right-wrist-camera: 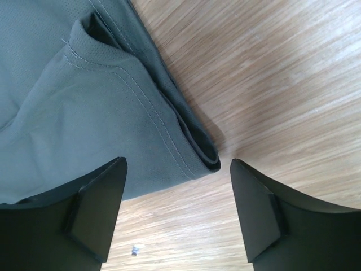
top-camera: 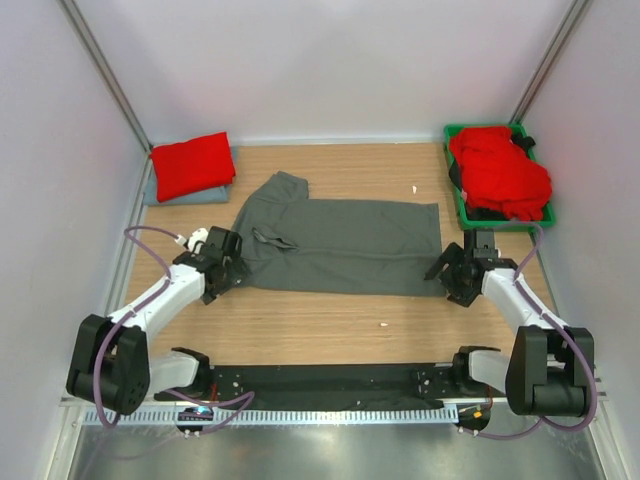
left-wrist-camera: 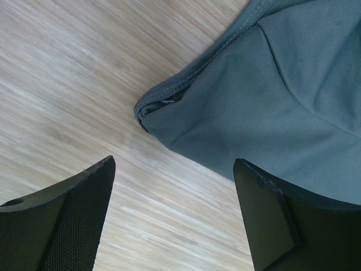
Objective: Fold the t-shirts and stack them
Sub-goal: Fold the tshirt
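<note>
The charcoal t-shirt [top-camera: 340, 245] lies flat mid-way across the desk [top-camera: 330, 325], long axis left to right; the left gripper [top-camera: 232, 265], released, hangs at its near-left corner; the right gripper [top-camera: 450, 272], also released, at its near-right corner.

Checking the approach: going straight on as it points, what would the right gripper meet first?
The right gripper would likely meet the hem corner of the grey t-shirt, lying between its open fingers, then the table beneath; depth is unclear.

Spread t-shirt [top-camera: 340, 245] lies central, folded stack [top-camera: 192, 165] far-left, bin [top-camera: 462, 200] far-right.
</note>
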Motion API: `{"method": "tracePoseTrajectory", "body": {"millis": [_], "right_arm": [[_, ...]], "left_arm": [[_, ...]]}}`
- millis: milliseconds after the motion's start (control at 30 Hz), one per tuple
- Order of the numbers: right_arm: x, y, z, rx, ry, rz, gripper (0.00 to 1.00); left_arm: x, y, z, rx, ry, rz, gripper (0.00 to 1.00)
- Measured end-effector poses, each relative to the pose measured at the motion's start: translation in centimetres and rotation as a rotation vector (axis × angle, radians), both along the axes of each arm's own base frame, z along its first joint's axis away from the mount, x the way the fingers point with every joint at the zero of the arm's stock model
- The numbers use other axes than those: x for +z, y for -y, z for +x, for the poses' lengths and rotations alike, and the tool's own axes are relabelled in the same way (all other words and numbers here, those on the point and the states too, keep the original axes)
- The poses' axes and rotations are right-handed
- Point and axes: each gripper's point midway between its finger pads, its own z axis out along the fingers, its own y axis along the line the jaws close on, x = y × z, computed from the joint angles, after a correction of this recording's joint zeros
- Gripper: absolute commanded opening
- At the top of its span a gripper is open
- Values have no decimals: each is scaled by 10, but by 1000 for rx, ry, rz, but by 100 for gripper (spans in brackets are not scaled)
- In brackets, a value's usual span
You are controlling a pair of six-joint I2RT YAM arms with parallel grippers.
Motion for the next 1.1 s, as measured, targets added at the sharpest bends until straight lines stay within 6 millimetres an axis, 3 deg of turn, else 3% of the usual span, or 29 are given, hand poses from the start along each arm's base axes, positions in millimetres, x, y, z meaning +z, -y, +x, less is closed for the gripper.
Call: {"method": "tracePoseTrajectory", "body": {"millis": [233,300,333,400,433,533,567,600,833,1100], "right_arm": [[-8,-2,2,-14,4,20,53],[-9,-2,4,-19,6,22,46],[-9,-2,5,-21,9,24,37],[-11,-2,6,-26,8,25,27],[-12,-2,6,-31,4,27,17],[-12,-2,5,-33,2,26,9],[-12,-2,5,-33,1,24,8],[-12,-2,5,-34,-1,22,7],[-9,3,-2,-47,-15,-4,6],[0,14,-8,-97,-18,-54,6]], "left_arm": [[-12,0,10,29,17,1,80],[-16,0,11,32,14,3,72],[-18,0,11,33,14,4,69],[-20,0,11,36,17,4,57],[-21,0,12,38,18,4,48],[-24,0,13,39,20,3,25],[-24,0,14,39,22,3,8],[-24,0,15,40,24,1,0],[-20,1,14,30,36,-5,0],[10,3,-8,39,134,-91,0]]}}
